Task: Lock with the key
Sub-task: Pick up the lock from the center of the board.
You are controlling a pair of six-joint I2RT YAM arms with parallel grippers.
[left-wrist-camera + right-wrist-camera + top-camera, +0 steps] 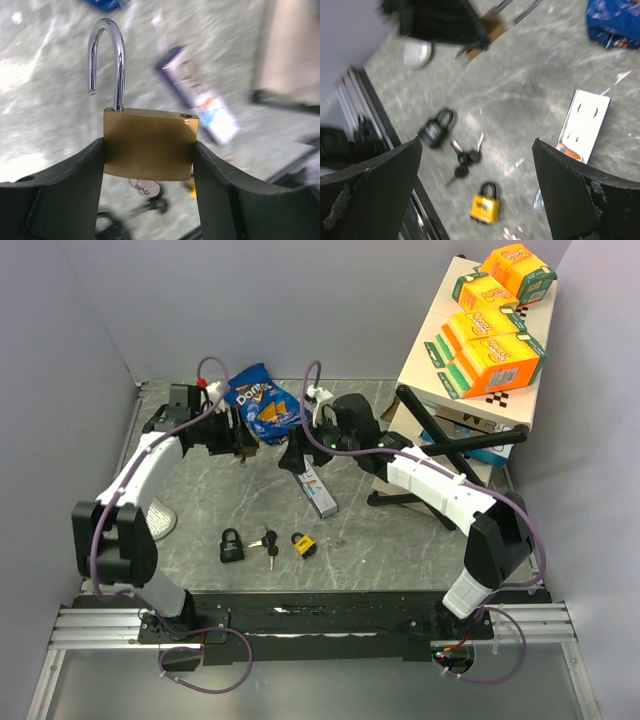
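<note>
My left gripper [238,443] is shut on a brass padlock [149,144], held above the table at the back left. Its steel shackle [106,59] is swung open, and a silver key [146,188] sticks out of the underside. The padlock also shows blurred in the right wrist view [487,27]. My right gripper [298,455] hangs open and empty above the table [477,145]. On the table in front lie a black padlock [231,545] [436,129], a bunch of black-headed keys [267,543] [466,159] and a yellow padlock [303,544] [485,206].
A blue Doritos bag [260,402] lies at the back. A long white and purple box [320,490] lies under the right gripper. A black stand [440,450] and a white cabinet [430,360] stacked with orange boxes are at the right. A white disc [165,520] lies at the left.
</note>
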